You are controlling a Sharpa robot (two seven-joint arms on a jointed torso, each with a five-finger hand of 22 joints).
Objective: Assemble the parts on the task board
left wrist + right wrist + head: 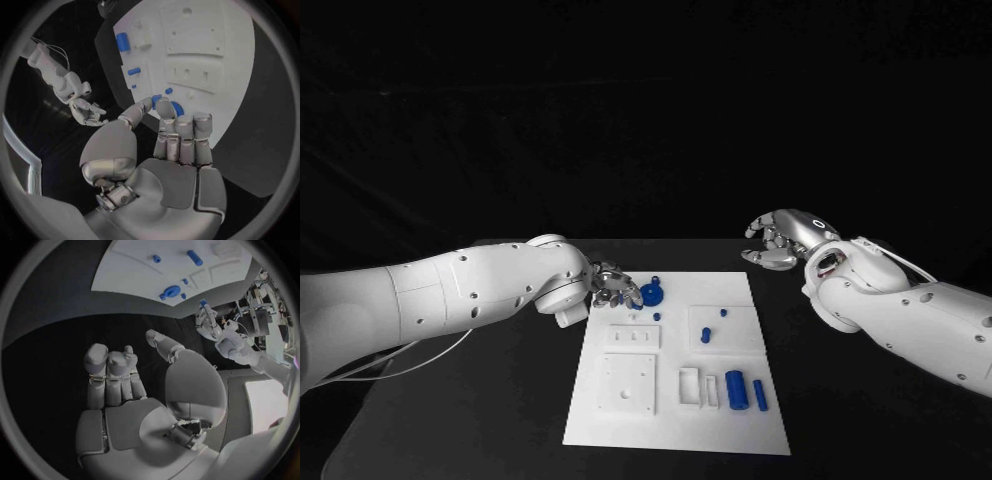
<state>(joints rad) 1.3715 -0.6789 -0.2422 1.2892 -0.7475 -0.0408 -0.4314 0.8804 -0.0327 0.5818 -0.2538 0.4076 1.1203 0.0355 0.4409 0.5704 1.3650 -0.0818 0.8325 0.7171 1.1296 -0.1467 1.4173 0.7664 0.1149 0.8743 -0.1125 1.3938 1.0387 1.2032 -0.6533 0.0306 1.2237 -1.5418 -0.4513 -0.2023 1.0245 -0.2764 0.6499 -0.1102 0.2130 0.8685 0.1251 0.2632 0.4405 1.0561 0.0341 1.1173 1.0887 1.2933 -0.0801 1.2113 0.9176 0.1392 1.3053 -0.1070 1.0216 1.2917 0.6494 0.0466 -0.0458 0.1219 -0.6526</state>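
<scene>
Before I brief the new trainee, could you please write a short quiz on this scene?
1. True or false: the right hand rests on the task board.
2. Which hand pinches a small blue part? A) the left hand B) the right hand C) neither
3. Fill in: the thick blue cylinder lies towards the board's edge ___ the robot (nearest/farthest).

Key:
1. False. It is off the board, beyond its far right corner, and holds nothing.
2. A. The part sits between the thumb and a fingertip, at the board's far left corner.
3. Nearest.
</scene>
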